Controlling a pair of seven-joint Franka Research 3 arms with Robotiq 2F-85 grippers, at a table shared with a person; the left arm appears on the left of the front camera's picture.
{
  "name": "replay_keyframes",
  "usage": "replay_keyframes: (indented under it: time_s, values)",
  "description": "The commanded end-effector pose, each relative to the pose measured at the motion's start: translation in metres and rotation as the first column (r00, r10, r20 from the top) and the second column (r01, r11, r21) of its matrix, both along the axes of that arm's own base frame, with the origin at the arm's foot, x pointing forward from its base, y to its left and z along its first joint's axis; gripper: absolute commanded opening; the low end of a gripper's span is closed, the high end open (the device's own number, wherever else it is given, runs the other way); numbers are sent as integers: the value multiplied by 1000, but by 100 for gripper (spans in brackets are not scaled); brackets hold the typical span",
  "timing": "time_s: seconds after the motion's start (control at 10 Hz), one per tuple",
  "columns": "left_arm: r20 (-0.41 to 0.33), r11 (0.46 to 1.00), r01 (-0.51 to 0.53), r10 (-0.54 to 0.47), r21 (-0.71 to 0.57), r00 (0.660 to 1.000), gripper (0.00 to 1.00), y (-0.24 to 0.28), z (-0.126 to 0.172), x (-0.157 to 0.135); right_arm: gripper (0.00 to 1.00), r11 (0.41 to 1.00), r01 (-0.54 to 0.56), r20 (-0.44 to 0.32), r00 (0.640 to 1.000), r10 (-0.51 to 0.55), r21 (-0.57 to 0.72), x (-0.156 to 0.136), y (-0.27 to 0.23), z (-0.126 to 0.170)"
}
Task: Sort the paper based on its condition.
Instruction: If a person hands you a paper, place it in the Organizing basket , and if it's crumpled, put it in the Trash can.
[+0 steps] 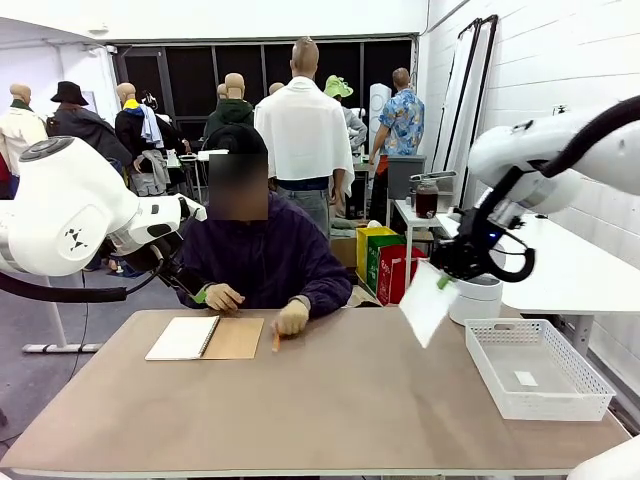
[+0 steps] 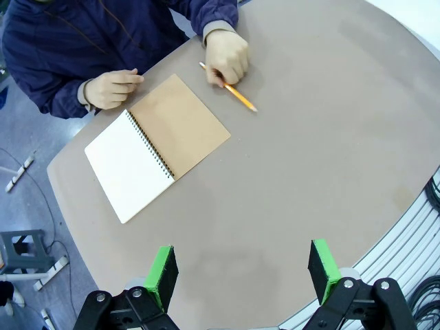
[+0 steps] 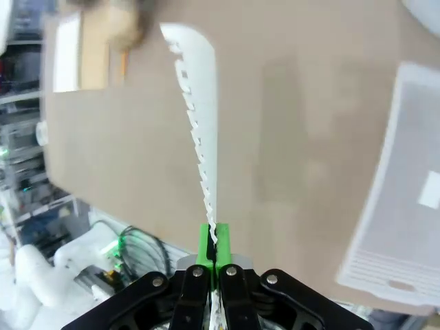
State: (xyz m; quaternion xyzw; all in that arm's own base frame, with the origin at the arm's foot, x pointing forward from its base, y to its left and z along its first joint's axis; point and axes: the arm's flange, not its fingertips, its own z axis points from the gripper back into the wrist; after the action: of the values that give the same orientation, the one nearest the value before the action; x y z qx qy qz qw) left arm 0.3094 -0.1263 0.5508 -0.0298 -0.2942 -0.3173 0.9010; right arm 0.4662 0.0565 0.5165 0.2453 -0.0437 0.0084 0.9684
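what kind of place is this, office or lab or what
Probably a robotics lab: two white robot arms flank a brown tabletop shared with a seated person in a navy jacket, with a white mesh tray on it.

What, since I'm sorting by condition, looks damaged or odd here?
The paper pinched in the right tool has a ragged, toothed edge along one side, as if torn from a spiral binding. Nothing else stands out.

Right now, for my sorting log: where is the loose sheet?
Front view, right side: the sheet hangs above the table from the shut right gripper, just left of the white basket.
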Motion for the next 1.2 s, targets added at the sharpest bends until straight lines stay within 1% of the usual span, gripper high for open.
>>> replay_keyframes:
  time_s: [0.0, 0.2, 0.3, 0.4, 0.8, 0.9, 1.1]
  values:
    - [-4, 1000, -1, 1, 0, 1000, 100, 1, 0, 0, 0, 990, 123, 43, 992, -120, -65, -16, -24, -15]
    - [-4, 1000, -1, 1, 0, 1000, 100, 1, 0, 0, 0, 972, 205, 48, 979, -200, -114, -24, -41, -17]
    - [-4, 1000, -1, 1, 0, 1000, 100, 1, 0, 0, 0, 966, 232, 69, 972, -225, -115, -25, -39, -14]
    - [-4, 1000, -1, 1, 0, 1000, 100, 1, 0, 0, 0, 986, 146, 55, 988, -143, -75, -18, -50, -15]
    - [-4, 1000, -1, 1, 0, 1000, 100, 1, 0, 0, 0, 986, 146, 55, 988, -143, -75, -18, -50, -15]
    - [-4, 1000, -1, 1, 0, 1000, 100, 1, 0, 0, 0, 982, 168, 59, 985, -163, -83, -21, -49, -17]
    - [-4, 1000, -1, 1, 0, 1000, 100, 1, 0, 0, 0, 979, 166, 38, 986, -163, -120, -23, -62, -26]
